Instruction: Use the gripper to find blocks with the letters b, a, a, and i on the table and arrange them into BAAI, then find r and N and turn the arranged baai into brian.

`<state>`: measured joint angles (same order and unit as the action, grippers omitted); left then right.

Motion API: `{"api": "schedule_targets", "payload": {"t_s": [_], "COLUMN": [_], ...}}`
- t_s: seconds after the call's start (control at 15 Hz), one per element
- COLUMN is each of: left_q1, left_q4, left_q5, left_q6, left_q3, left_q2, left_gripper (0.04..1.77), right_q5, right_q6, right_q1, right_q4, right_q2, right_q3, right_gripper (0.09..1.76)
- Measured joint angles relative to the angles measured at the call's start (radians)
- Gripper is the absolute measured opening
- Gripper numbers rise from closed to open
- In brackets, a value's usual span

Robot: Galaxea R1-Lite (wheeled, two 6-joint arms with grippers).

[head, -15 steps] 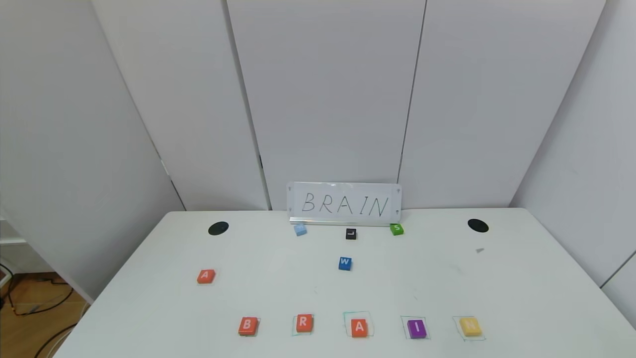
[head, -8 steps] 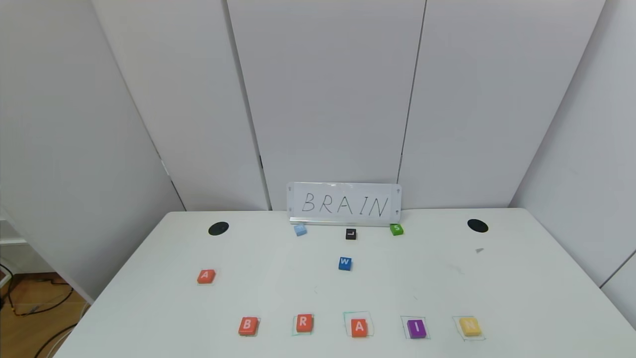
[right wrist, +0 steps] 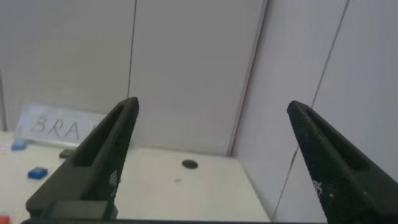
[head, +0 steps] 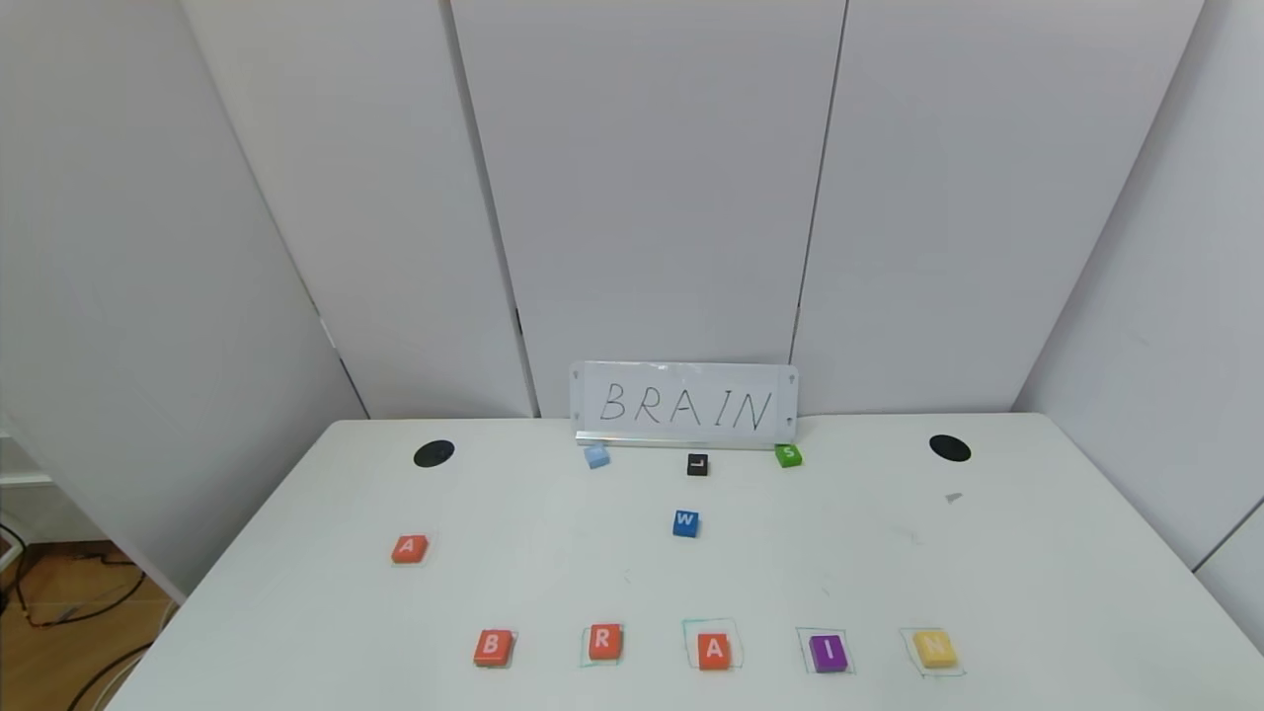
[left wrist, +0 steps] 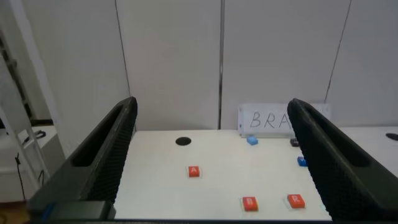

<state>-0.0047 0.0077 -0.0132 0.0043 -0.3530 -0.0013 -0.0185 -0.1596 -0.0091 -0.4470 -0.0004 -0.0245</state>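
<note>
On the white table (head: pixel 889 573), a front row reads B (head: pixel 493 648), R (head: pixel 604 642), A (head: pixel 714 651), I (head: pixel 829 653), N (head: pixel 934 648); orange B, R, A, purple I, pale yellow N, each on a green outline. A second orange A (head: pixel 409 548) lies alone at the left. Neither gripper shows in the head view. My left gripper (left wrist: pixel 211 124) is open and empty, held back off the table's near left side, seeing A (left wrist: pixel 194 172), B (left wrist: pixel 250 203), R (left wrist: pixel 296 200). My right gripper (right wrist: pixel 211 124) is open and empty off the near right side.
A white sign reading BRAIN (head: pixel 685 405) stands at the back. Before it lie a light blue block (head: pixel 596 455), a black L block (head: pixel 697 464) and a green S block (head: pixel 788 455). A blue W block (head: pixel 686 523) lies mid-table. Two black holes (head: pixel 434 453) (head: pixel 950 448) sit at the back corners.
</note>
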Motion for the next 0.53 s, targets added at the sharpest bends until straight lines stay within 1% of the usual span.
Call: {"api": "schedule_targets", "payload": {"t_s": [0.13, 0.2, 0.27, 0.33, 0.4, 0.53], "left_q1": [0.0, 0.0, 0.0, 0.0, 0.0, 0.0], "left_q4": [-0.075, -0.091, -0.068, 0.0, 0.017, 0.002], "left_q5": [0.013, 0.019, 0.024, 0.026, 0.027, 0.03], "left_q6": [0.019, 0.03, 0.04, 0.044, 0.046, 0.054], "left_q3": [0.171, 0.241, 0.296, 0.325, 0.336, 0.348], "left_q2": [0.0, 0.0, 0.0, 0.0, 0.0, 0.0], "left_gripper": [1.72, 1.72, 1.72, 1.72, 1.72, 1.72], "right_q5": [0.0, 0.002, 0.015, 0.032, 0.036, 0.036], "right_q6": [0.036, 0.044, 0.056, 0.084, 0.096, 0.101], "right_q1": [0.0, 0.0, 0.0, 0.002, 0.004, 0.007], "right_q4": [0.204, 0.315, 0.424, 0.472, 0.472, 0.472], "right_q2": [0.0, 0.0, 0.0, 0.0, 0.0, 0.0], "right_q3": [0.019, 0.021, 0.023, 0.023, 0.021, 0.02], "right_gripper": [1.71, 1.71, 1.71, 1.71, 1.71, 1.71]}}
